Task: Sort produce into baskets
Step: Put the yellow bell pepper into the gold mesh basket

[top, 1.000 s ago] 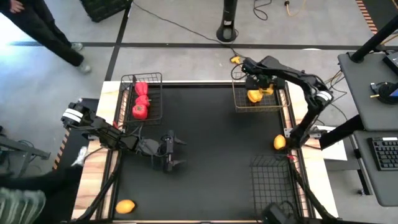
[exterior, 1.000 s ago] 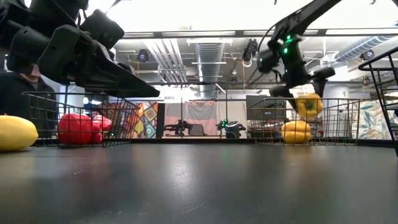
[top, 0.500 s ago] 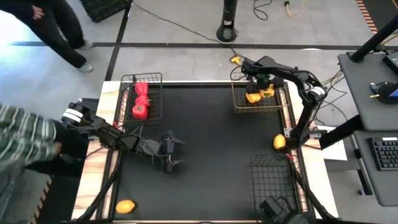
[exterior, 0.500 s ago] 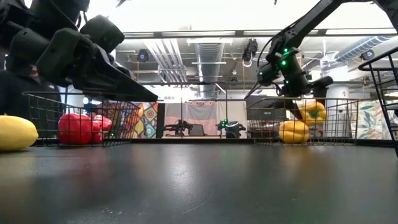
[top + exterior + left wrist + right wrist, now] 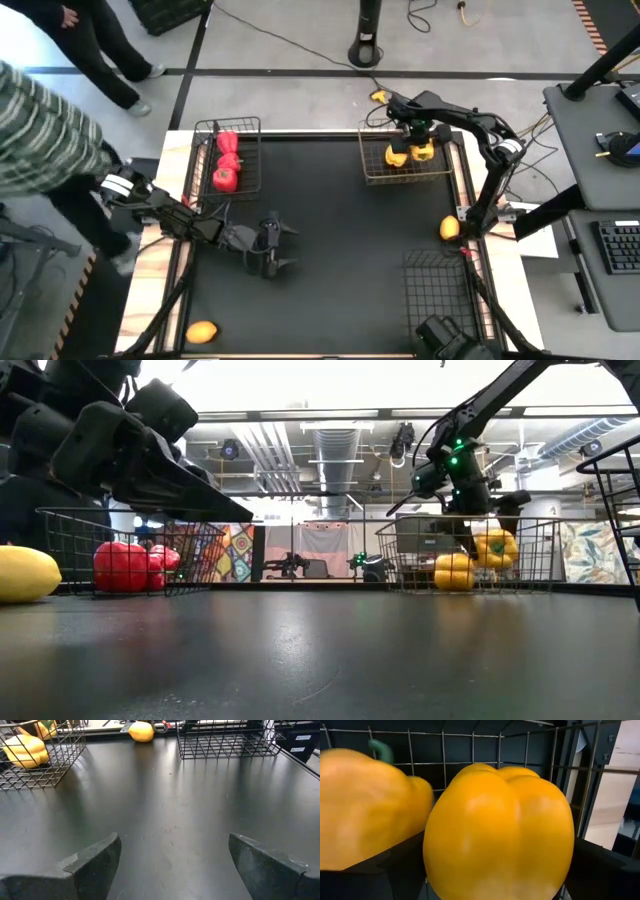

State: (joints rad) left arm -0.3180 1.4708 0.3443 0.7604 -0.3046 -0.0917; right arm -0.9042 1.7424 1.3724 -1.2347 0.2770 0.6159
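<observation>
The right gripper (image 5: 422,148) reaches into the tan-bronze basket (image 5: 372,175) at the far right corner of the bench (image 5: 340,250), its fingers closed around a yellow bell pepper (image 5: 497,835) that hangs low beside a second yellow pepper (image 5: 367,805) already lying there; the grip looks kept on so the pepper can be set down rather than dropped. In the level view the held pepper (image 5: 495,547) sits inside the wire walls, just beside its mate (image 5: 453,571). Across the bench, a black basket (image 5: 252,185) at the far left holds the red bell peppers (image 5: 225,165), grouped by colour. The left gripper (image 5: 278,248) waits over bare bench near the middle-left, fingers (image 5: 95,862) spread wide and holding nothing. Two orange-yellow citrus fruits lie unsorted, one by the right edge (image 5: 449,229), one at the near left corner (image 5: 202,331); the second black basket (image 5: 435,290), near right, appears empty and is likely meant for them. A person in a striped top (image 5: 45,120) stands left of the bench.
</observation>
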